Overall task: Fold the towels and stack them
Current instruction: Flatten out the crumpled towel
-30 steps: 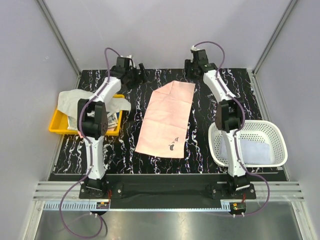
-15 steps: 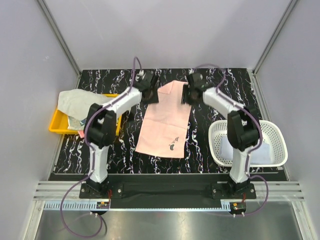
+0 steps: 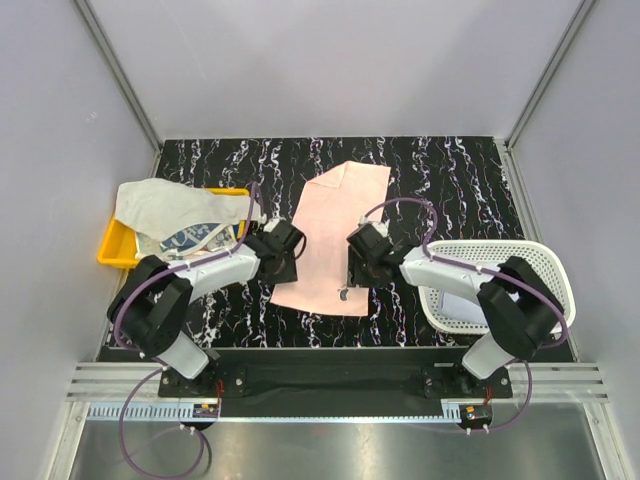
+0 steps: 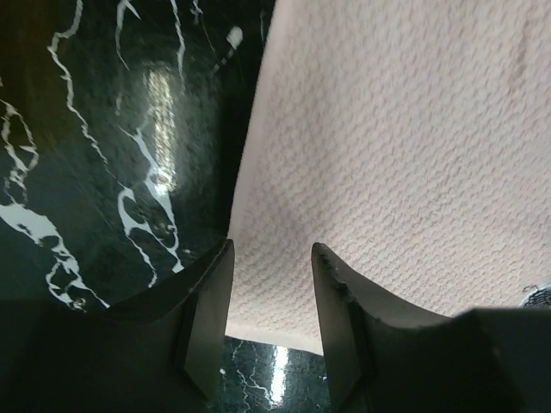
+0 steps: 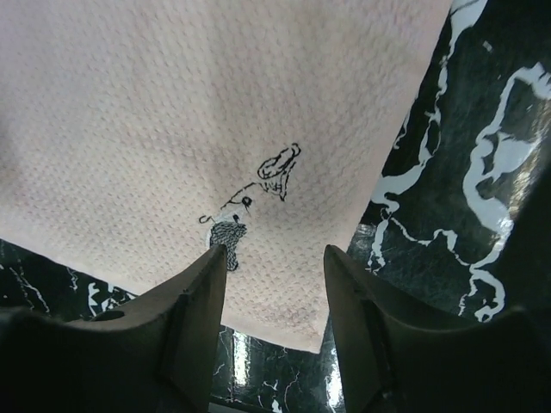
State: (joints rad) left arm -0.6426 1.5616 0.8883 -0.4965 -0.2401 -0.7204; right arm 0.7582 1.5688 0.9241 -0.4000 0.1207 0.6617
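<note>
Pink towel (image 3: 338, 225) — spread flat, centre of frame, on marbled table (image 3: 440, 170). Left gripper (image 4: 272, 249), right gripper (image 5: 276, 251) — fingers apart, at its lower-left and lower-right corners.

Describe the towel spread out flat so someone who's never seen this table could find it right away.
On the black marbled table, look midway between the yellow tray and the white mesh basket. The pink towel lies flat there, unlike the crumpled pale towels on the tray, with one small dark mark near its near edge.
</note>
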